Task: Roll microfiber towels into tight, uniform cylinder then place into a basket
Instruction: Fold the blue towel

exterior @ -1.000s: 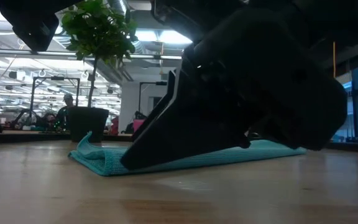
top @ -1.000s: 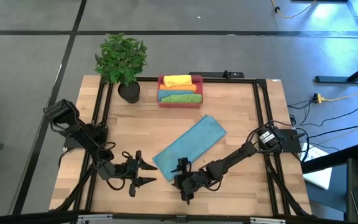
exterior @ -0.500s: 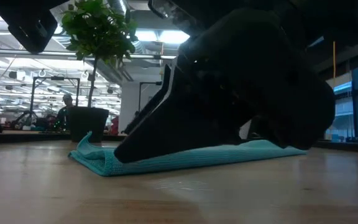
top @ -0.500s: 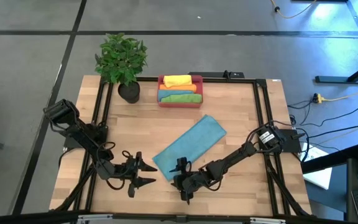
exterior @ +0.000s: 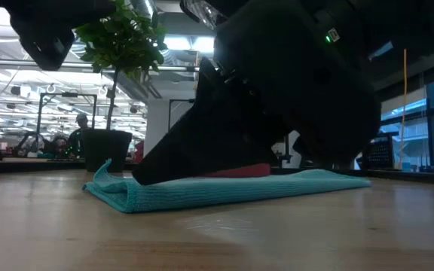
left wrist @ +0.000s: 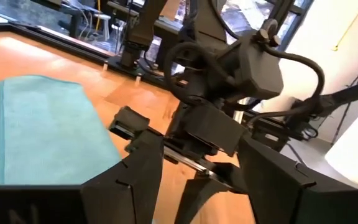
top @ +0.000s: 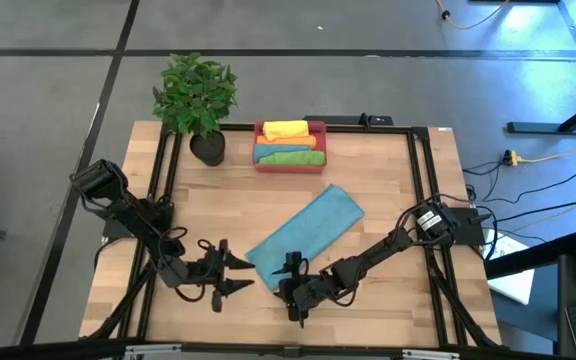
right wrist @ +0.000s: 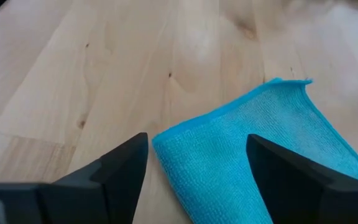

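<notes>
A teal towel (top: 306, 232), folded into a long strip, lies flat and slantwise on the wooden table (top: 388, 180). Its near end (right wrist: 166, 137) has one corner slightly upturned (exterior: 108, 170). My right gripper (top: 288, 290) stands open at that near end, its fingers either side of the corner and clear of the cloth (right wrist: 247, 149). My left gripper (top: 247, 275) is open just left of the same end, pointing level at the right gripper (left wrist: 216, 124). The red basket (top: 290, 163) at the far edge holds yellow, blue, orange and green rolled towels.
A potted plant (top: 197, 98) stands at the far left corner beside the basket. Black frame rails (top: 420, 200) run along the table's sides. Bare wood lies to the right of the towel and between it and the basket.
</notes>
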Robot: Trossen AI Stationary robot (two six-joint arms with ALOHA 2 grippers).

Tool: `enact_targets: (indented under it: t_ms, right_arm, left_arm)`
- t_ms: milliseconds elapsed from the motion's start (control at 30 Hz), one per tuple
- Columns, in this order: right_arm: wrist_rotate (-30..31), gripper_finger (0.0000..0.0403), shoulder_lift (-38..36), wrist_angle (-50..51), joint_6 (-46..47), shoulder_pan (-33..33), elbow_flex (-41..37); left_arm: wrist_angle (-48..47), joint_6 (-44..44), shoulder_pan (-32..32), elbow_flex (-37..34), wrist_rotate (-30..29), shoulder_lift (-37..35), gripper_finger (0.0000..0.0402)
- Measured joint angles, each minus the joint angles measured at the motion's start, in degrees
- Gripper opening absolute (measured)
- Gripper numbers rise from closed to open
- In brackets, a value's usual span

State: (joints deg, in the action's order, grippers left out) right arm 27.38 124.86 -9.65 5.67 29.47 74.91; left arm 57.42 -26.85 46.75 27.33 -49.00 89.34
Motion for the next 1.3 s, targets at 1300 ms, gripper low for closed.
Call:
enact_targets:
  t_ms: [1300]
  right_arm:
    - [1.4,0.0273,0.0,0.0,-5.9,-3.0,0.0]
  left_arm:
    - [0.1,6.4,-0.5,0.0,0.7,0.0,0.0200]
